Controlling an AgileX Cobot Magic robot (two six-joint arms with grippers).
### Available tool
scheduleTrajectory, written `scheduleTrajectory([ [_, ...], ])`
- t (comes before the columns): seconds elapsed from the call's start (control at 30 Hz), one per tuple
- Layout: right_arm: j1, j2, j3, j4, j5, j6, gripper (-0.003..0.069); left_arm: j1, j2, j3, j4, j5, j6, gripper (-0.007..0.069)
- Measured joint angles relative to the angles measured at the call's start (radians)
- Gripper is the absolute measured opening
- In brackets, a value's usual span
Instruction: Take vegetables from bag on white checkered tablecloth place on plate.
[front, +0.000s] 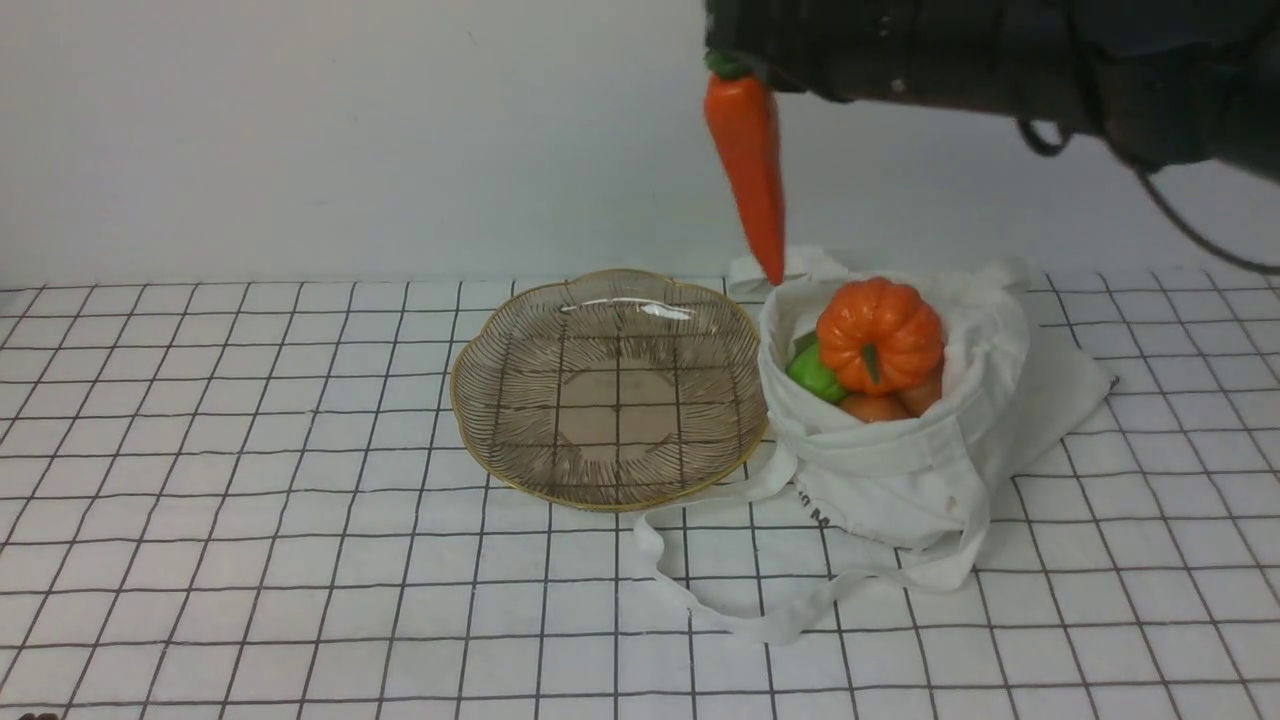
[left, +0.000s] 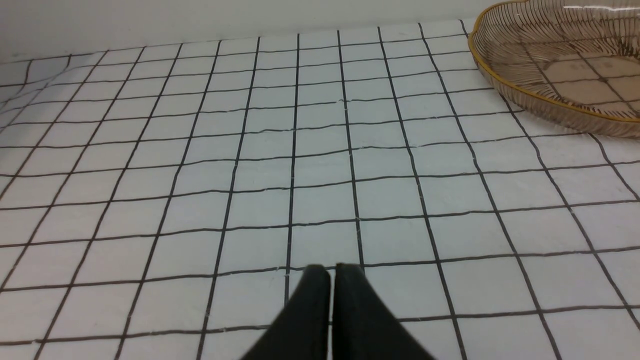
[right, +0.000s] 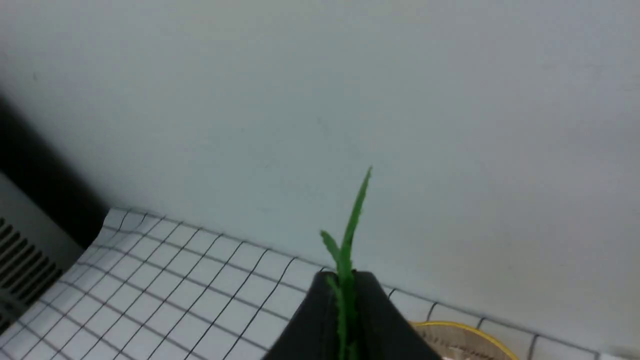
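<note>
White checkered tablecloth covers your table, with the bag at right and the plate just beside it, to its left. Your right gripper is clamped on the leaves of the carrot — it hangs tip-down above the bag's rim, so the plate lies leftward. Left gripper closed, empty.

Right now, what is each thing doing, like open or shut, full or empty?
carrot: hanging in the air, held by its leaves.
right gripper: shut on the carrot's leaves.
left gripper: shut, empty.
plate: empty.
bag: open, pumpkin on top inside.
</note>
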Motion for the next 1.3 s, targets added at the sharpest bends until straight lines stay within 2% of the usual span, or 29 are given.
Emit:
scheduleTrajectory([
  [0.17,0.075,0.163,-0.056,0.097,-0.023,-0.161,0.0001,0.000,0.000,0.000,0.000,0.000,0.000,-0.0008],
  [0.2,0.075,0.163,-0.056,0.097,-0.023,-0.161,0.0001,0.000,0.000,0.000,0.000,0.000,0.000,-0.0008],
  [0.23,0.095,0.235,-0.077,0.138,-0.052,-0.264,0.0025,0.000,0.000,0.000,0.000,0.000,0.000,-0.0008],
  [0.3,0.102,0.271,-0.088,0.166,-0.072,-0.324,0.0055,0.000,0.000,0.000,0.000,0.000,0.000,-0.0008],
  [0.33,0.107,0.305,-0.097,0.202,-0.091,-0.385,0.0103,0.000,0.000,0.000,0.000,0.000,0.000,-0.0008],
  [0.37,0.107,0.309,-0.098,0.211,-0.093,-0.392,0.0110,0.000,0.000,0.000,0.000,0.000,0.000,-0.0008],
  [0.47,0.108,0.344,-0.105,0.270,-0.110,-0.474,0.0224,0.000,0.000,0.000,0.000,0.000,0.000,-0.0008],
  [0.53,0.108,0.358,-0.107,0.305,-0.113,-0.525,0.0330,0.000,0.000,0.000,0.000,0.000,0.000,-0.0008],
  [0.57,0.108,0.365,-0.107,0.322,-0.114,-0.571,0.0429,0.000,0.000,0.000,0.000,0.000,0.000,-0.0008],
  [0.6,0.108,0.365,-0.107,0.323,-0.114,-0.575,0.0440,0.000,0.000,0.000,0.000,0.000,0.000,-0.0008],
  [0.73,0.108,0.364,-0.108,0.328,-0.126,-0.603,0.0615,0.000,0.000,0.000,0.000,0.000,0.000,-0.0008],
  [0.83,0.106,0.334,-0.108,0.283,-0.129,-0.606,0.0673,0.000,0.000,0.000,0.000,0.000,0.000,-0.0008],
  [0.97,0.090,0.240,-0.108,0.176,-0.039,-0.575,0.0665,0.000,0.000,0.000,0.000,0.000,0.000,-0.0008],
  [1.07,0.064,0.137,-0.108,0.061,0.100,-0.431,0.0607,0.000,0.000,0.000,0.000,0.000,0.000,-0.0008],
  [1.1,0.052,0.105,-0.108,0.019,0.150,-0.371,0.0573,0.000,0.000,0.000,0.000,0.000,0.000,-0.0008],
  [1.13,0.037,0.048,-0.108,-0.054,0.244,-0.253,0.0524,0.000,0.000,0.000,0.000,0.000,0.000,-0.0008],
  [1.17,0.034,0.048,-0.108,-0.066,0.257,-0.253,0.0515,0.000,0.000,0.000,0.000,0.000,0.000,-0.0008],
  [1.23,-0.005,-0.071,-0.108,-0.291,0.467,-0.002,0.0358,0.000,0.000,0.000,0.000,0.000,0.000,-0.0008],
  [1.3,-0.022,-0.123,-0.108,-0.403,0.565,0.117,0.0272,0.000,0.000,0.000,0.000,0.000,0.000,-0.0008],
])
